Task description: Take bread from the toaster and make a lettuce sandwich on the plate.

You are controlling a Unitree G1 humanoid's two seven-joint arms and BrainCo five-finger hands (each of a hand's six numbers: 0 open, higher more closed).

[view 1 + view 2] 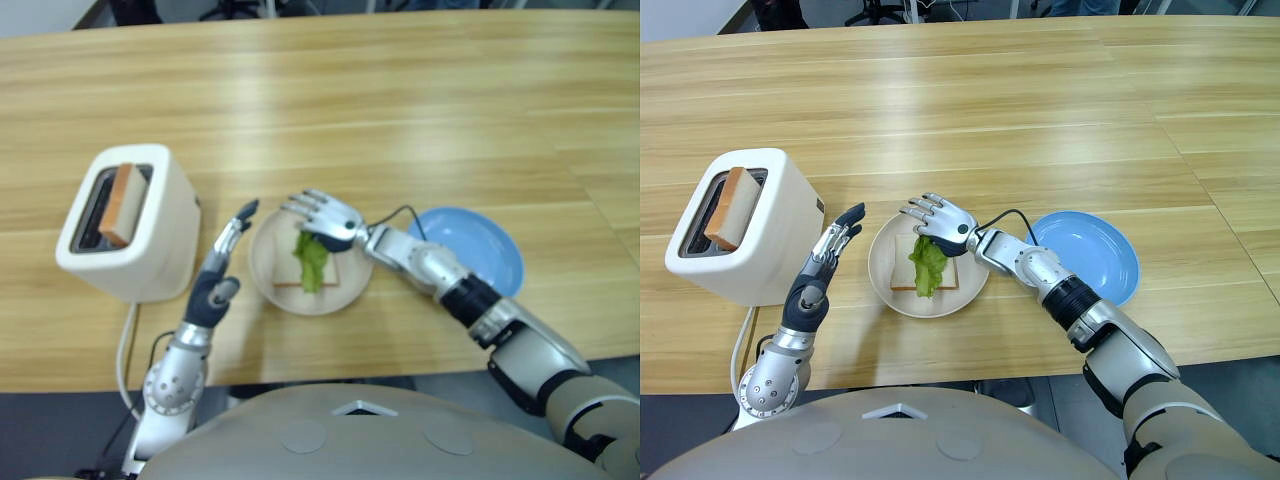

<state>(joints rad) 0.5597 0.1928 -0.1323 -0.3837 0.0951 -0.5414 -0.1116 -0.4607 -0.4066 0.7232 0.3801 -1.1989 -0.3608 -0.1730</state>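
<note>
A white toaster (740, 235) stands at the left with one bread slice (730, 207) upright in its slot. On the round beige plate (880, 285) lies another bread slice (902, 275) with a green lettuce leaf (928, 265) on top of it. My right hand (940, 222) hovers over the far edge of that plate, fingers spread, with the leaf's upper end just under its palm. My left hand (825, 262) is held upright and open between the toaster and the plate, touching neither.
An empty blue plate (1095, 260) sits to the right of the beige one, partly under my right forearm. The toaster's white cord (740, 335) runs off the near table edge. Bare wooden tabletop (990, 110) stretches behind.
</note>
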